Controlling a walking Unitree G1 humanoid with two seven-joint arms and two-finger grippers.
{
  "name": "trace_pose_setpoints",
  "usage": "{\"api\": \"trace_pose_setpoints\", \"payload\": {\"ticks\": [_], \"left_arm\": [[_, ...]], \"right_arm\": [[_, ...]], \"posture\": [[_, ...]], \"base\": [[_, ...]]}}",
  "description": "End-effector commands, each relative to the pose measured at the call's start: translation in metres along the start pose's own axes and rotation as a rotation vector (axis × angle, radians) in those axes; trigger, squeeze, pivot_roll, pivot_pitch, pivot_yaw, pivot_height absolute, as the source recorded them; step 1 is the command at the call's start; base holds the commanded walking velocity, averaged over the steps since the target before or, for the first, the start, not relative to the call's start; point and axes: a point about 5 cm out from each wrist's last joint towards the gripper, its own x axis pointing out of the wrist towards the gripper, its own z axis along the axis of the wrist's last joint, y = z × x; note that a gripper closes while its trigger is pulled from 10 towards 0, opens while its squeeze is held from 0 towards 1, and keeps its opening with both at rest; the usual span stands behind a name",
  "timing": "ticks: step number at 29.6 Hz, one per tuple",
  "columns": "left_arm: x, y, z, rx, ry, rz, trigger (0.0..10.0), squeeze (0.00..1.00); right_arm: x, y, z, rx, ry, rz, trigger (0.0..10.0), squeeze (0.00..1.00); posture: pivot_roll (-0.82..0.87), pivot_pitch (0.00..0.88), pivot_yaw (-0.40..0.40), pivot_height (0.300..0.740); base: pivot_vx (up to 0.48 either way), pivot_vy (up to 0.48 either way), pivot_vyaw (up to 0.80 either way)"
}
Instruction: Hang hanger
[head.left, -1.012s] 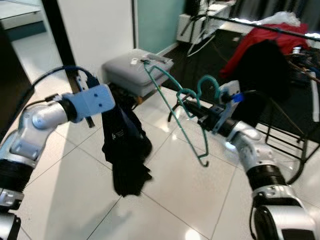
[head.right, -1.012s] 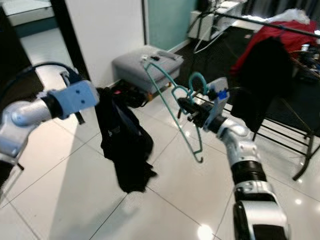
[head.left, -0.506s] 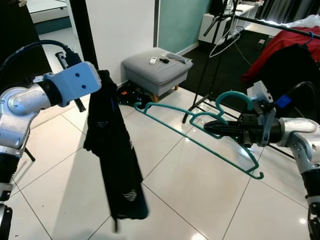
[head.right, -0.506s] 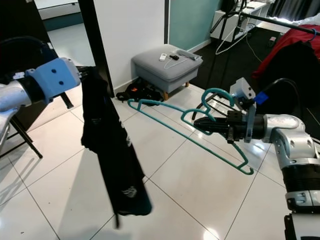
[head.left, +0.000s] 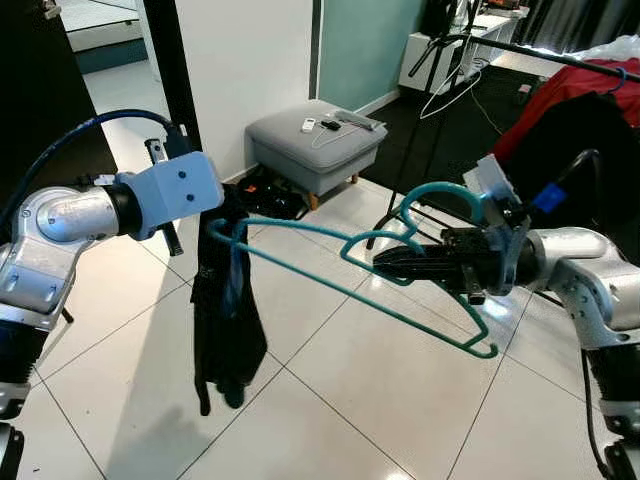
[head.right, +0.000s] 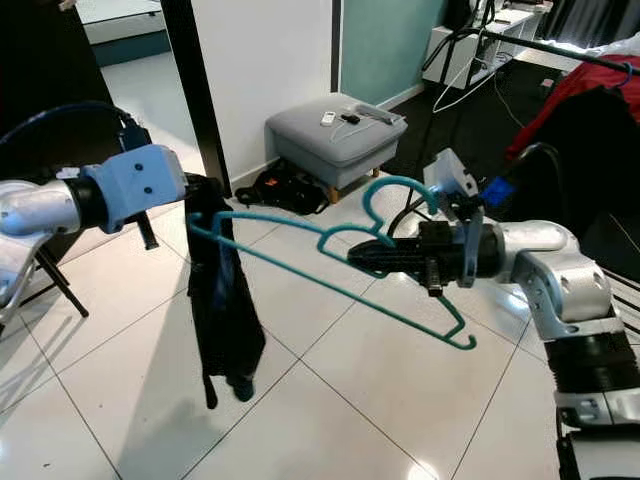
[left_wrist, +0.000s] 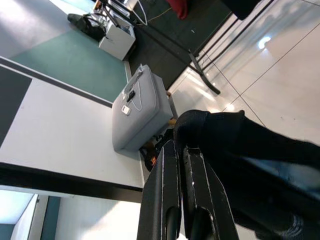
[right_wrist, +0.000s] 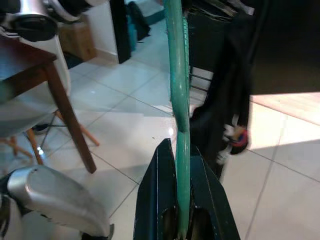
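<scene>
A teal hanger (head.left: 441, 189) lies nearly level in front of me, its hook toward my right arm. My right gripper (head.left: 386, 263) is shut on its neck, and the right wrist view looks straight along the teal bar (right_wrist: 175, 75). My left gripper (left_wrist: 179, 151) is shut on a black garment (head.left: 229, 322) that hangs from it above the floor. The hanger's far shoulder end is in front of the top of the garment, just below my left wrist. My left fingers are hidden behind the blue housing in the eye views.
A grey ottoman (head.left: 314, 141) stands by the white wall behind the hanger. A black clothes rack (head.left: 545, 58) with red and black clothes is at the back right. A dark door frame (head.left: 166, 70) rises behind my left arm. White tiled floor (head.left: 340, 410) lies below.
My right gripper has carried the hanger to the left, so its far end now is in front of the garment. The garment hangs shorter and more bunched than before.
</scene>
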Motion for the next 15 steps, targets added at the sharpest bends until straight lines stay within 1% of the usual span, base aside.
{"api": "trace_pose_setpoints", "payload": {"ticks": [1, 3, 5, 11, 13, 14, 15], "left_arm": [[-0.003, 0.003, 0.002, 0.024, 0.013, 0.004, 10.0, 0.0], [-0.004, 0.003, 0.003, 0.019, 0.017, 0.001, 10.0, 0.0], [-0.003, 0.002, 0.004, 0.015, 0.019, -0.001, 10.0, 0.0], [-0.003, 0.003, 0.005, 0.016, 0.022, 0.001, 10.0, 0.0], [-0.003, 0.003, 0.005, 0.019, 0.021, 0.002, 10.0, 0.0], [-0.003, 0.003, 0.005, 0.019, 0.021, 0.002, 10.0, 0.0], [-0.003, 0.003, 0.006, 0.02, 0.017, 0.003, 10.0, 0.0]], "right_arm": [[0.004, 0.0, 0.001, -0.026, 0.018, -0.017, 10.0, 0.0], [0.006, -0.003, 0.001, -0.046, 0.041, -0.06, 10.0, 0.0], [0.005, -0.001, 0.004, -0.053, 0.046, -0.07, 10.0, 0.0], [-0.001, 0.004, 0.009, -0.055, 0.059, -0.055, 10.0, 0.0], [-0.007, 0.008, 0.009, -0.045, 0.075, -0.043, 10.0, 0.0], [-0.007, 0.008, 0.009, -0.045, 0.075, -0.043, 10.0, 0.0], [-0.012, 0.011, 0.008, -0.032, 0.096, -0.028, 10.0, 0.0]], "posture": [[-0.01, 0.043, -0.039, 0.74], [-0.01, 0.043, -0.039, 0.74], [-0.02, 0.041, -0.043, 0.74], [-0.02, 0.04, -0.042, 0.74], [-0.02, 0.038, -0.043, 0.74], [-0.02, 0.038, -0.043, 0.74], [-0.02, 0.036, -0.044, 0.74]], "base": [[0.0, 0.0, 0.0], [0.0, 0.0, 0.0], [0.0, 0.0, 0.0], [0.0, 0.0, 0.0], [0.0, 0.0, 0.0], [0.0, 0.0, 0.0], [0.0, 0.0, 0.0]]}}
